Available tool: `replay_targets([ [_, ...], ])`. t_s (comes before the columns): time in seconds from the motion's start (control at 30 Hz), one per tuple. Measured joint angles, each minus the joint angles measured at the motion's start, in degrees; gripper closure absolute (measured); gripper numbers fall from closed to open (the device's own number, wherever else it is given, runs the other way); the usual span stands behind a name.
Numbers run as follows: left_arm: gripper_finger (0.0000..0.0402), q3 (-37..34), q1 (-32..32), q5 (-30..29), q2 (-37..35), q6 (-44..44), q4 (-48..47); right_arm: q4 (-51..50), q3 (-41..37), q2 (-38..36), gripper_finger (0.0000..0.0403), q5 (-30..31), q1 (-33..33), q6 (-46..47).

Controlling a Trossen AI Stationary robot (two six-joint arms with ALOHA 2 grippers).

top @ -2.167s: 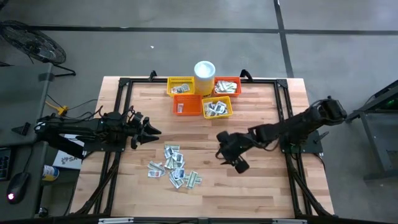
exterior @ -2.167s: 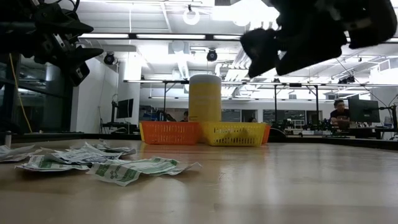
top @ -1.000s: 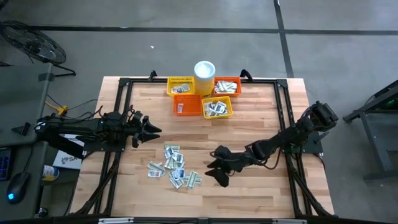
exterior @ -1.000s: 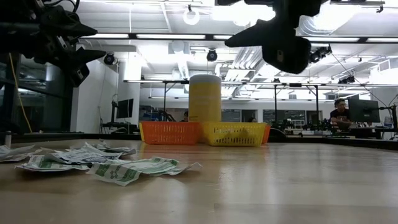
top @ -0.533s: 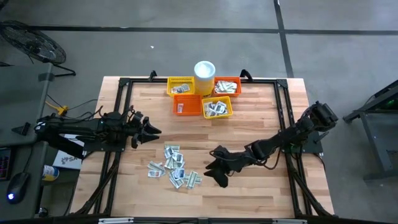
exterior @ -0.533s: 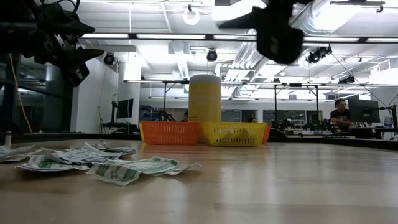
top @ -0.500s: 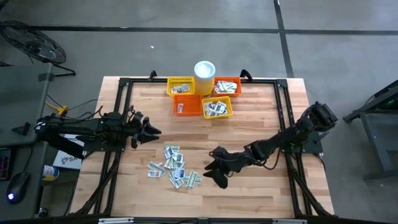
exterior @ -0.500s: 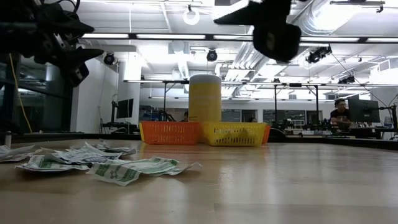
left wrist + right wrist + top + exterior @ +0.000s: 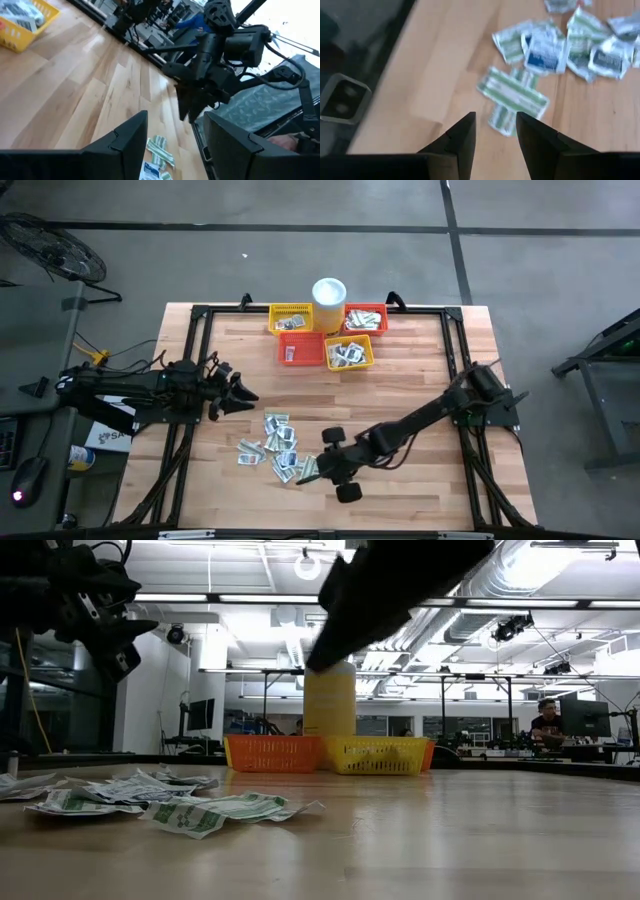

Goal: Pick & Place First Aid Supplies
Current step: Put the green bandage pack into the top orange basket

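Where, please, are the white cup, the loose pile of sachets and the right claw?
white cup (image 9: 329, 290), high view, on its round top.
pile of sachets (image 9: 279, 448), high view, mid-pile.
right claw (image 9: 495, 132), right wrist view, between its fingertips.

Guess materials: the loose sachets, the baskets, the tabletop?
Flat white-and-green printed sachets: likely paper or foil laminate, creased and lying flat. Small yellow mesh basket: plastic by its look, with perforated walls. Pale butcher-block tabletop: wood planks with visible grain and a satin sheen.
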Motion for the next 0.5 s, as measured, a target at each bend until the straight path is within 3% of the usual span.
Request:
replay_targets([
  [0.5, 0.0211, 0.00, 0.00, 1.04, -0.01, -0.12, -1.62, -0.44, 1.02, 6.31, 0.0269, -0.61, -0.40, -18.04],
])
